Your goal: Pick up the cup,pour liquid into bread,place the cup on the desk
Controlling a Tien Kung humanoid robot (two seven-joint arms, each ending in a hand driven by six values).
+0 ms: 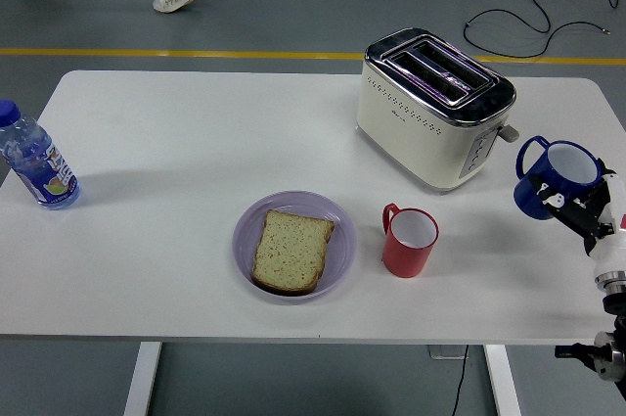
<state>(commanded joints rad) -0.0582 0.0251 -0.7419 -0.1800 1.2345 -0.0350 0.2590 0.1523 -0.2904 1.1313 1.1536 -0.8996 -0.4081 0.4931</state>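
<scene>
— What is the right hand (585,210) doing?
— It is gripping a blue cup (557,178) at the table's (176,142) right edge, handle pointing left.
— And in the middle?
— A bread slice (291,250) is lying on a purple plate (249,230), a red cup (409,241) standing just beside it, the toaster (430,108) behind, a water bottle (35,159) sitting far left.

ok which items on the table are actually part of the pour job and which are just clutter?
In the job:
- dark blue handled cup, held in the right hand
- slice of toasted bread
- round lilac plate under it

Just lying about:
- red handled mug
- cream two-slot toaster
- clear plastic water bottle with blue cap
</scene>
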